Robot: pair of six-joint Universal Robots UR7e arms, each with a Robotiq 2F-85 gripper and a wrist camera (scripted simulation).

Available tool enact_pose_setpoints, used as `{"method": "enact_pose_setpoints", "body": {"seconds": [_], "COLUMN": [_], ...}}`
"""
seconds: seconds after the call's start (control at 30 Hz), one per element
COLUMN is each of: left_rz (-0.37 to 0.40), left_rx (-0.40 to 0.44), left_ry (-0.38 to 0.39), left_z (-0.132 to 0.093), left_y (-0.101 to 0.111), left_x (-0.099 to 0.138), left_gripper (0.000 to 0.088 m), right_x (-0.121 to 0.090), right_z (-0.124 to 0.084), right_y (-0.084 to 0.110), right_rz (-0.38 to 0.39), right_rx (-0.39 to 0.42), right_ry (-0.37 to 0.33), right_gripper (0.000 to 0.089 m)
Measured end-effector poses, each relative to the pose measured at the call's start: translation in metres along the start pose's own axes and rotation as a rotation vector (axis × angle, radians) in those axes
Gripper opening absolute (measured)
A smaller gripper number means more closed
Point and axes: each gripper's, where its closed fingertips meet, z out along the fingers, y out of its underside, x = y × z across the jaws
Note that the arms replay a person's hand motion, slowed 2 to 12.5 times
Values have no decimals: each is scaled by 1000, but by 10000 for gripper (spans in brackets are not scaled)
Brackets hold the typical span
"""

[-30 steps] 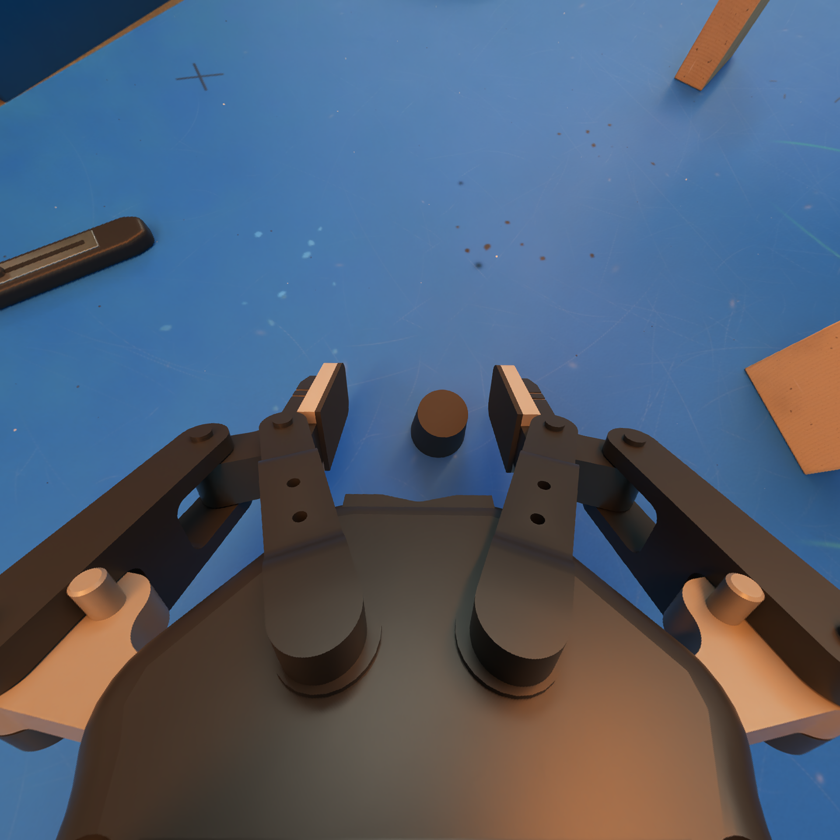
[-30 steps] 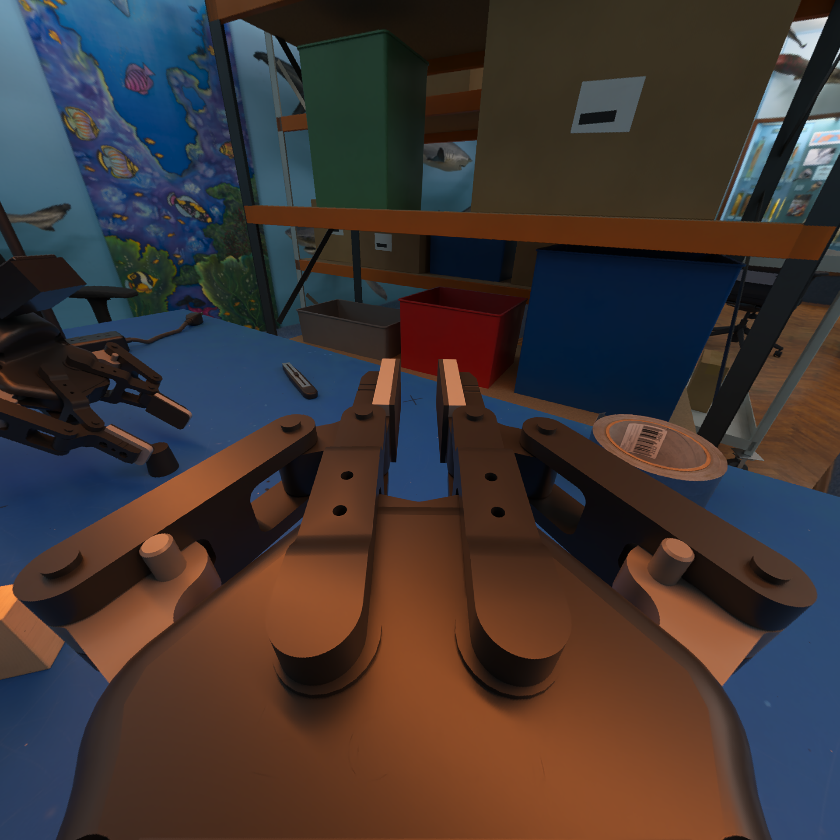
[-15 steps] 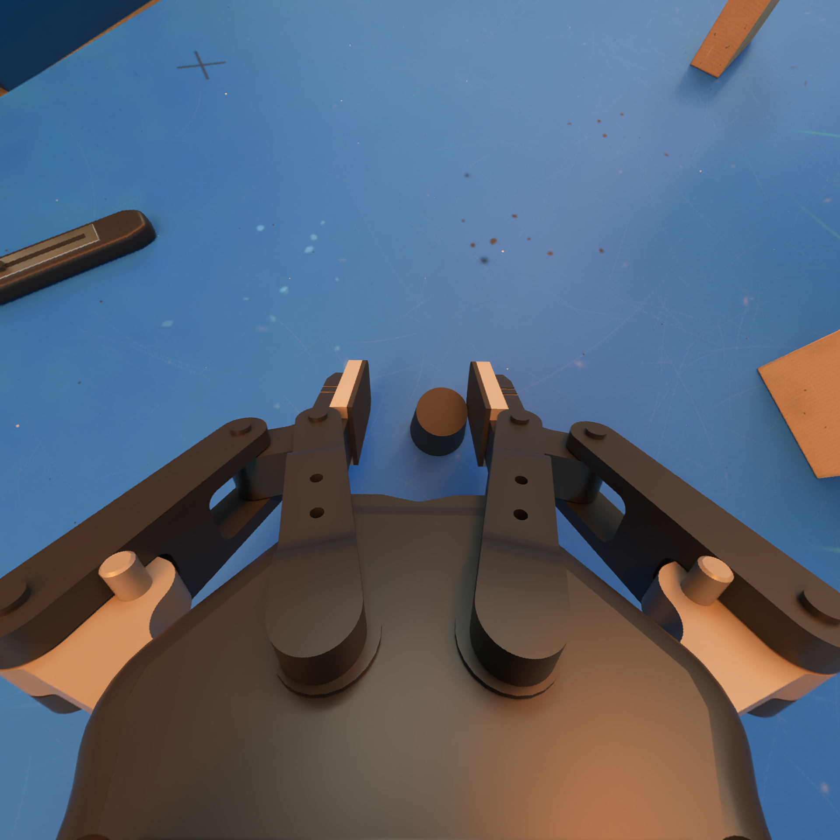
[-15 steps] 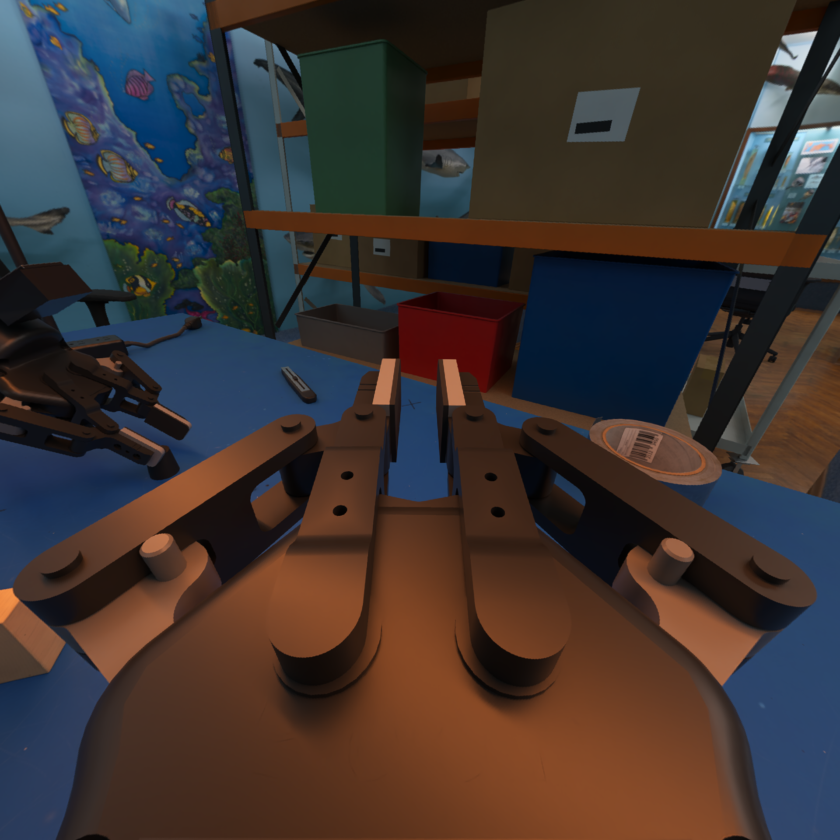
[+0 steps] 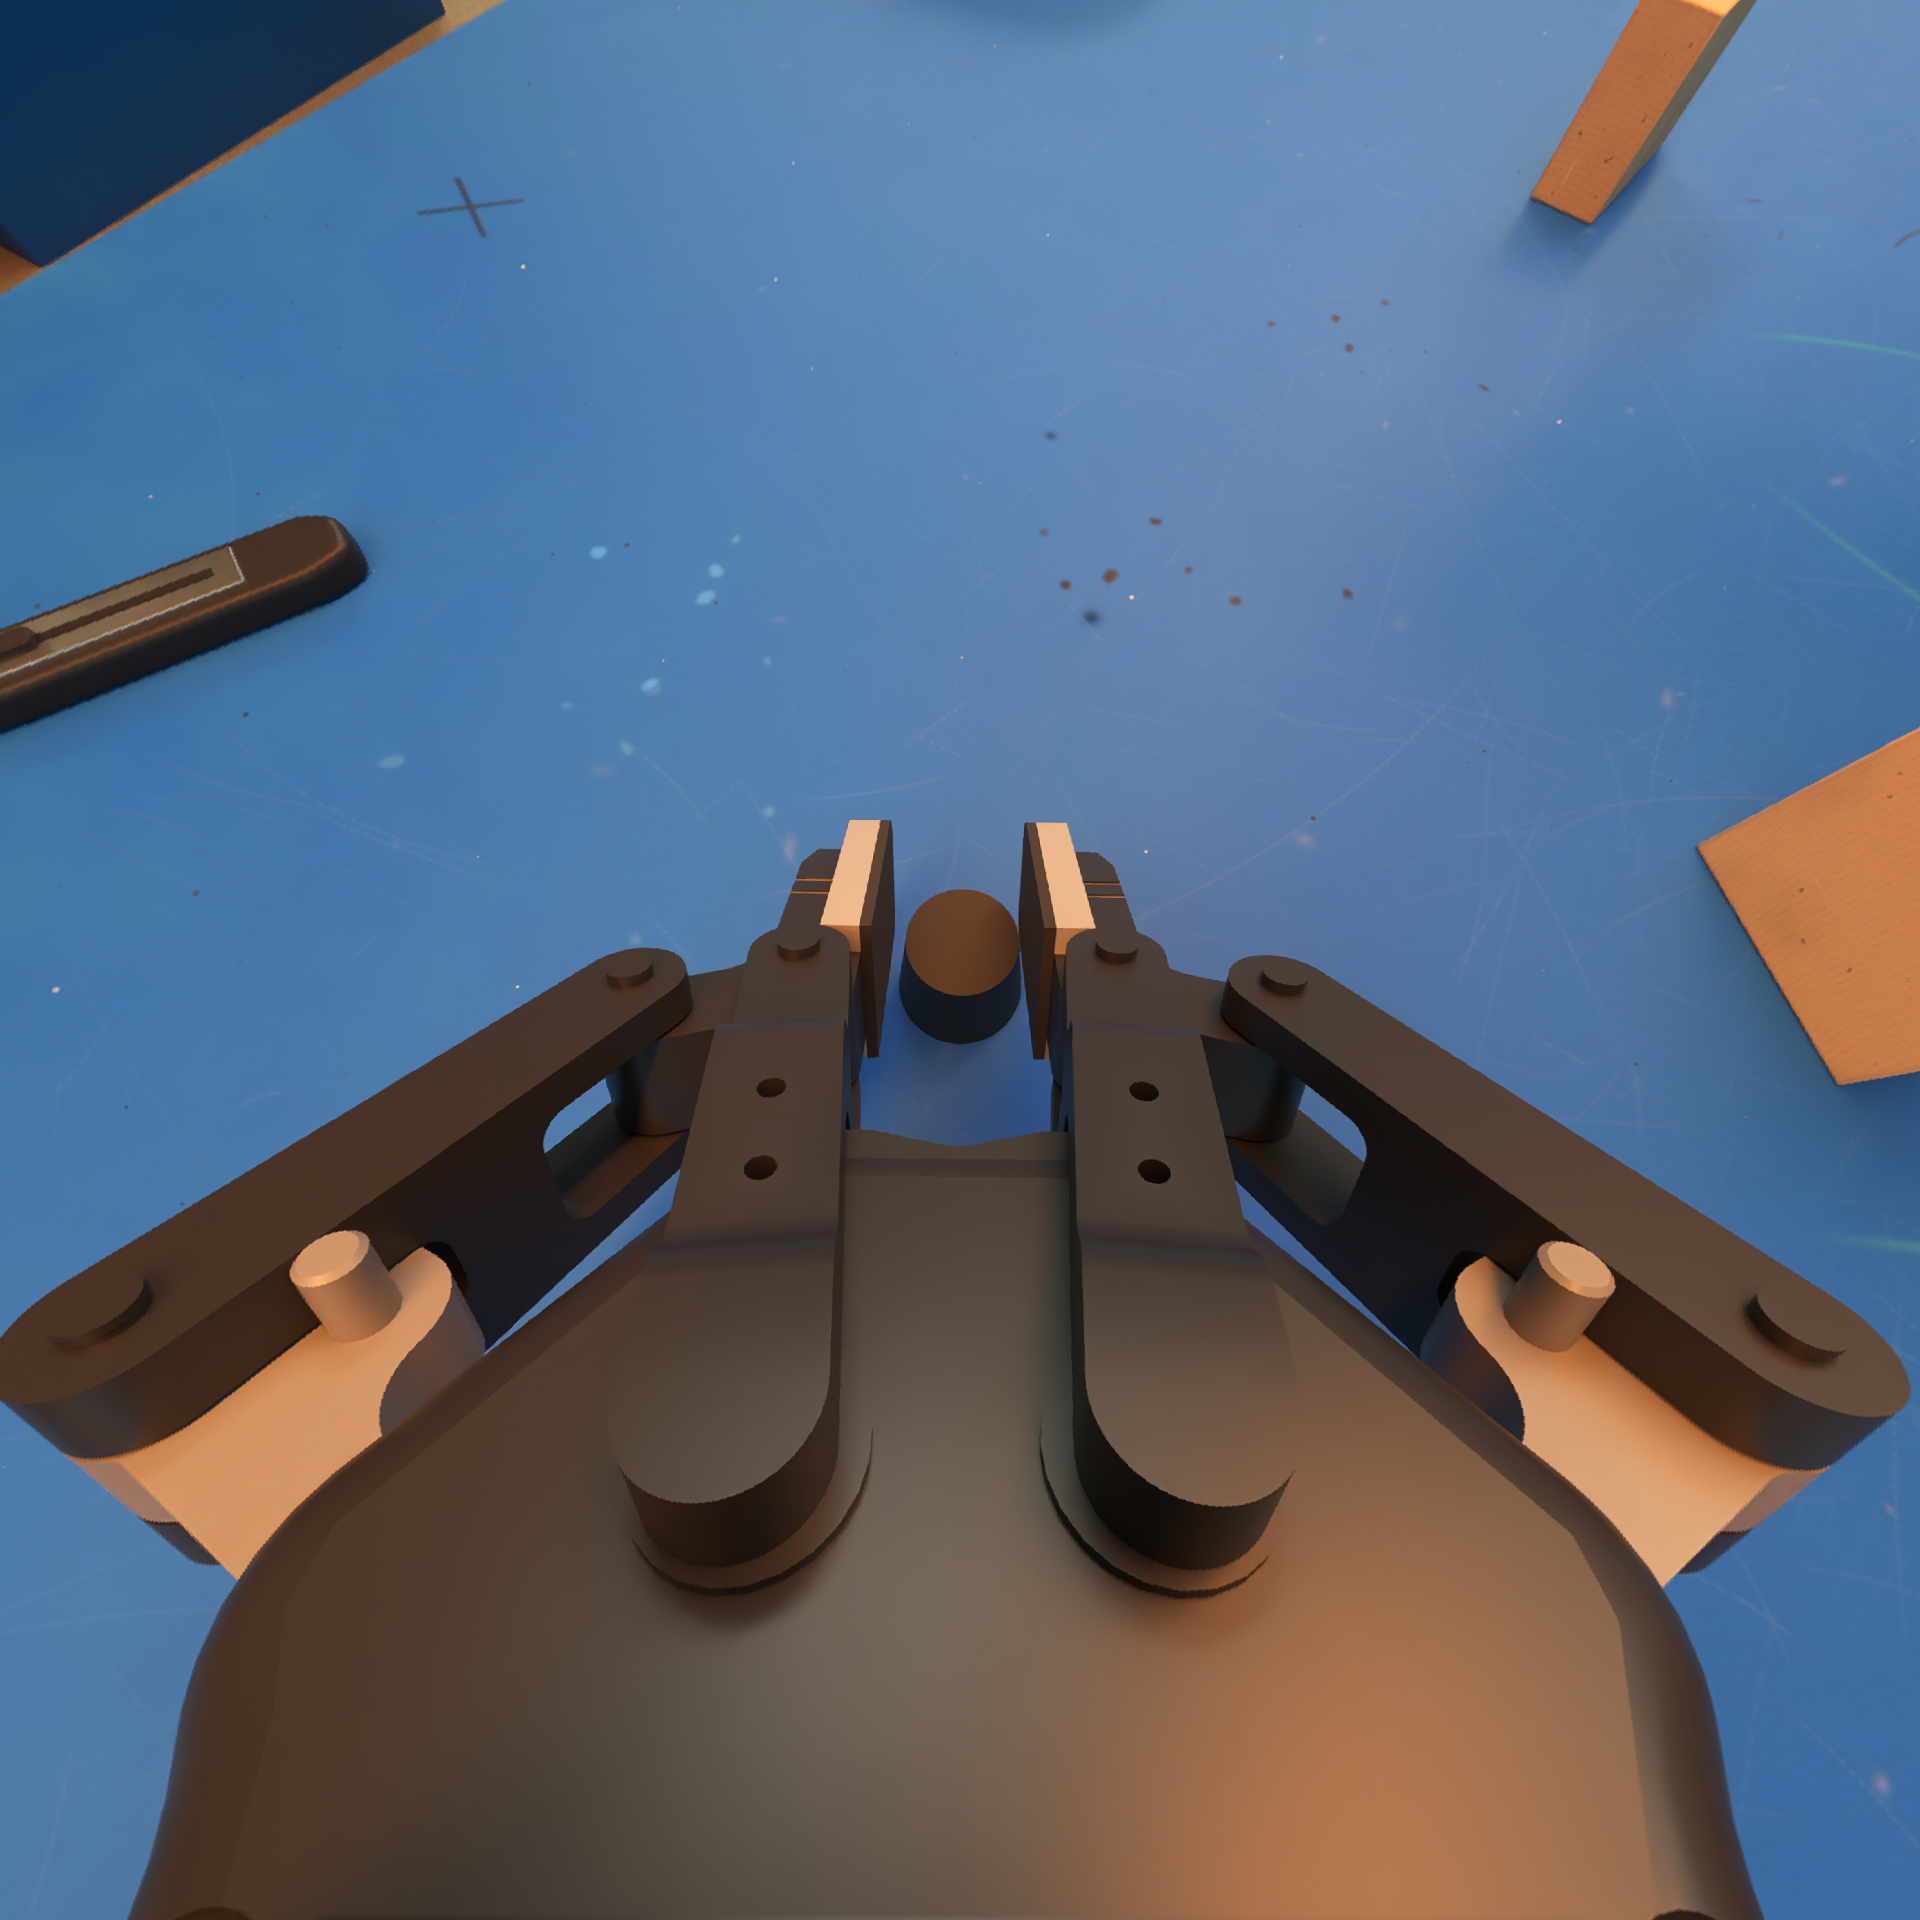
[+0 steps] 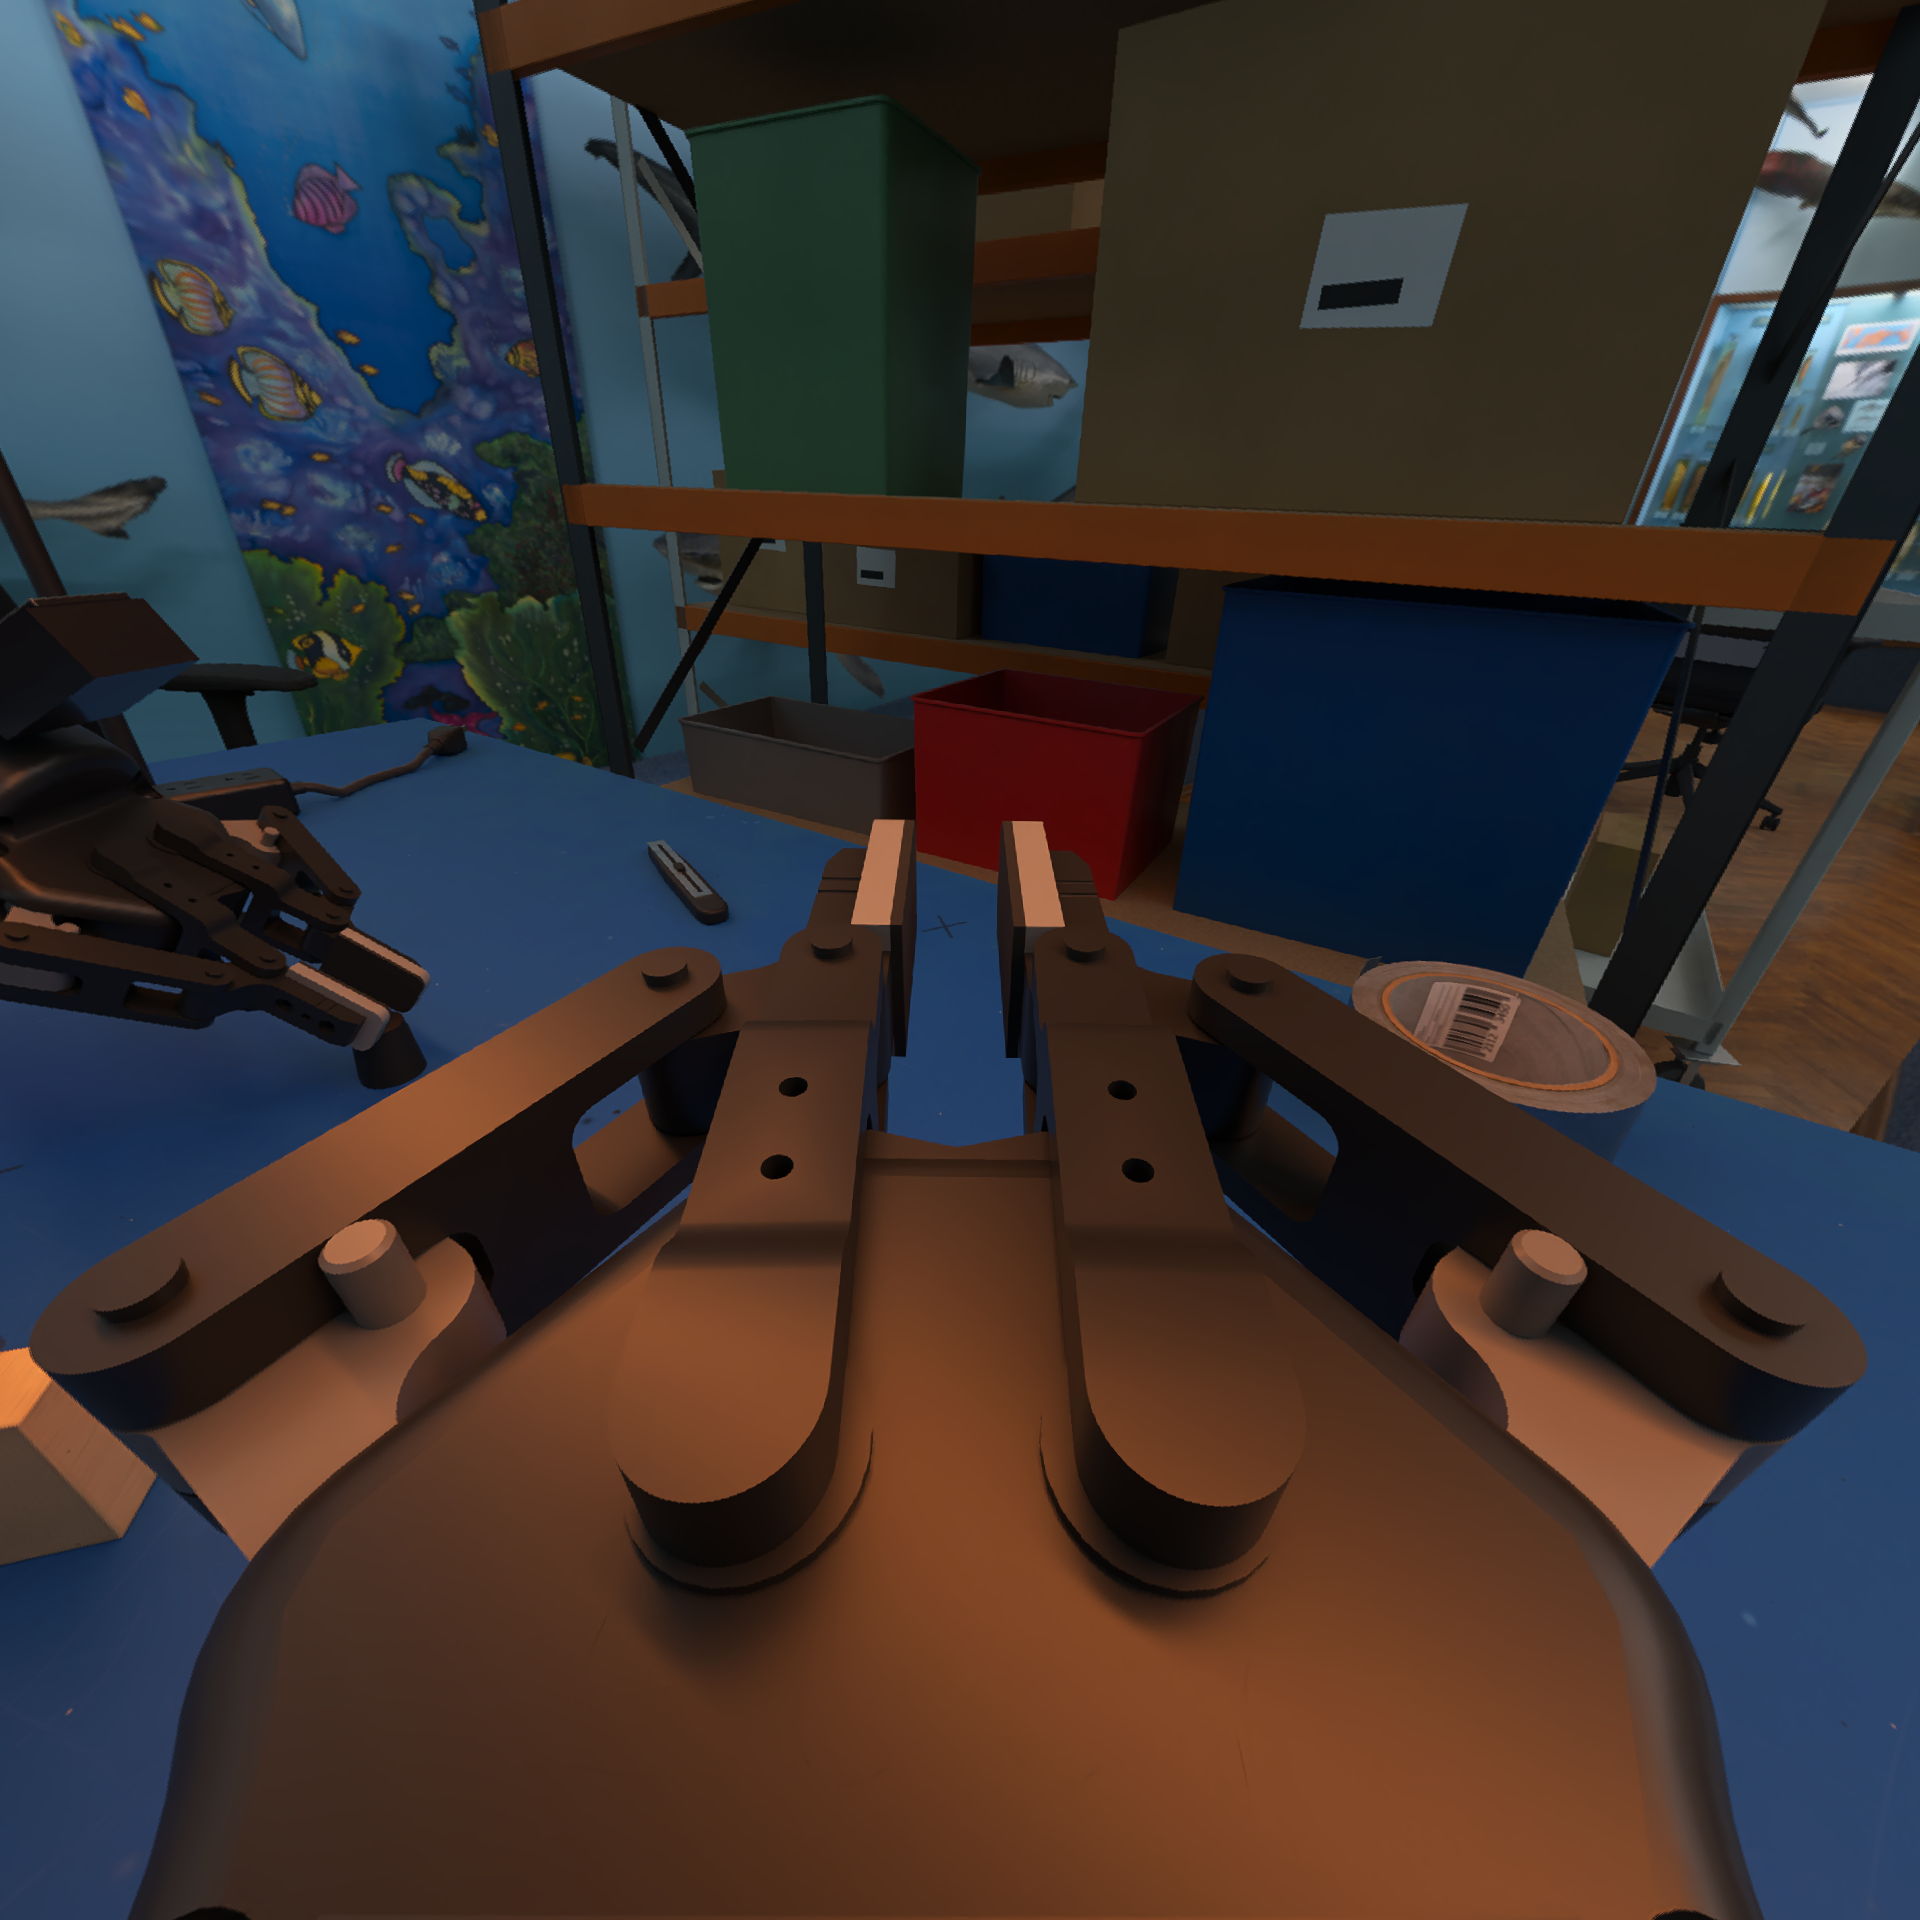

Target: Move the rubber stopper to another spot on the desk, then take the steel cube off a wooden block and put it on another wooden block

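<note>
Left tool [image 5: 958,935]: low over the blue desk [image 5: 1039,416], its two pads drawn in on either side of the rubber stopper [image 5: 960,961]; the pads looked to be at the stopper's sides, though whether they were truly pressing on it I could not tell.
Rubber stopper: dark, standing upright on the desk at the centre of the left wrist frame, narrower face up; in the right wrist frame it showed at middle left [image 6: 390,1051], under the tips of the left tool [image 6: 379,1003].
Right tool [image 6: 956,914]: held above the desk, pads parallel with a narrow gap between them and nothing in that gap.
Wooden blocks: one stood in the upper right corner of the left wrist frame [image 5: 1631,104], another lay at the right edge [image 5: 1839,904], well apart from the stopper; a pale block [image 6: 52,1465] sat at the lower left edge of the right wrist frame.
Steel cube: not seen in either view.
Utility knife [image 5: 166,613]: dark, lying flat at the left edge of the left wrist frame; also in the right wrist frame [image 6: 686,881], above and left of the right tool's tips.
Tape roll [image 6: 1507,1049]: on the desk, right of centre in the right wrist frame.
Background: shelving with a green bin [image 6: 831,301], a cardboard box [image 6: 1403,270], a red bin [image 6: 1049,769] and a blue bin [image 6: 1423,769].
</note>
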Motion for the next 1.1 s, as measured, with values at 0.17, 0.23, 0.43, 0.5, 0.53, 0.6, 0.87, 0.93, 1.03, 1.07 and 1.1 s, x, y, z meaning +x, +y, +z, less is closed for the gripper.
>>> {"method": "enact_pose_setpoints", "body": {"seconds": [0.17, 0.23, 0.43, 0.5, 0.53, 0.6, 0.87, 0.93, 1.03, 1.07, 1.1], "left_rz": [0, 1, 3, 1, 0, -2, 15, 23, 32, 34, 36], "left_rx": [29, 46, 101, 113, 118, 125, 130, 128, 123, 122, 120], "left_ry": [1, -4, -11, -6, -4, 0, -19, -27, -36, -38, -40], "left_z": [-3, -4, -9, -11, -11, -13, -17, -18, -20, -20, -21], "left_y": [-5, -7, -17, -19, -21, -23, -29, -30, -30, -30, -30], "left_x": [0, -1, -2, -2, -1, -1, -1, -1, 0, 1, 1], "left_gripper": [136, 87, 80, 80, 80, 80, 86, 94, 125, 146, 168], "right_x": [0, -1, 0, 0, 1, 1, 0, 0, -1, -2, -2], "right_z": [0, 0, -1, -1, -1, -2, -3, -4, -5, -5, -6], "right_y": [-1, -1, -2, -2, -2, -3, -7, -8, -10, -11, -12], "right_rz": [-1, -2, -8, -10, -11, -12, -6, -3, 0, 1, 2], "right_rx": [2, 3, 7, 8, 9, 10, 24, 30, 38, 41, 44], "right_ry": [0, 0, 5, 8, 9, 11, 10, 8, 4, 3, 2], "right_gripper": [143, 143, 143, 144, 144, 144, 144, 144, 144, 144, 143]}}
